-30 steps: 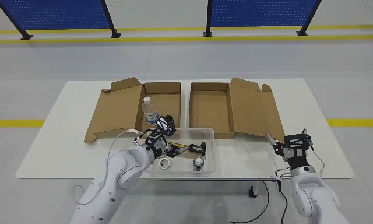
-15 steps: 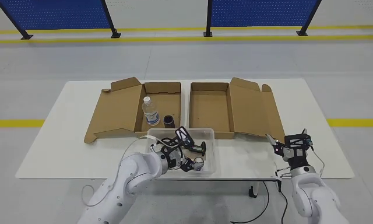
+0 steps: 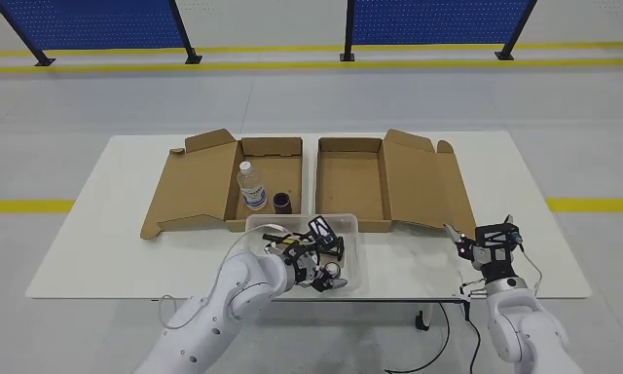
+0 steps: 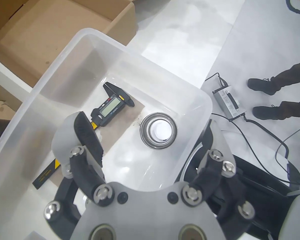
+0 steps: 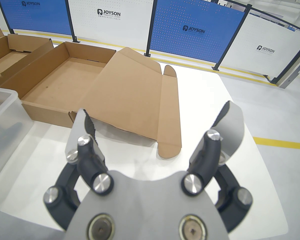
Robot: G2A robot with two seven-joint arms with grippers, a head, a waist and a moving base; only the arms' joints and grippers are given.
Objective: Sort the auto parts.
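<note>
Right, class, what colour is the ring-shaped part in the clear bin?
The ring-shaped part is shiny silver, clearest in the left wrist view.

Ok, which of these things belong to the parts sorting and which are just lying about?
Job: clear plastic bin, black digital caliper, silver metal ring, dark cylindrical part, left brown cardboard box, right brown cardboard box.
Lying about: silver-grey power adapter on the floor, blue fence panels.
</note>
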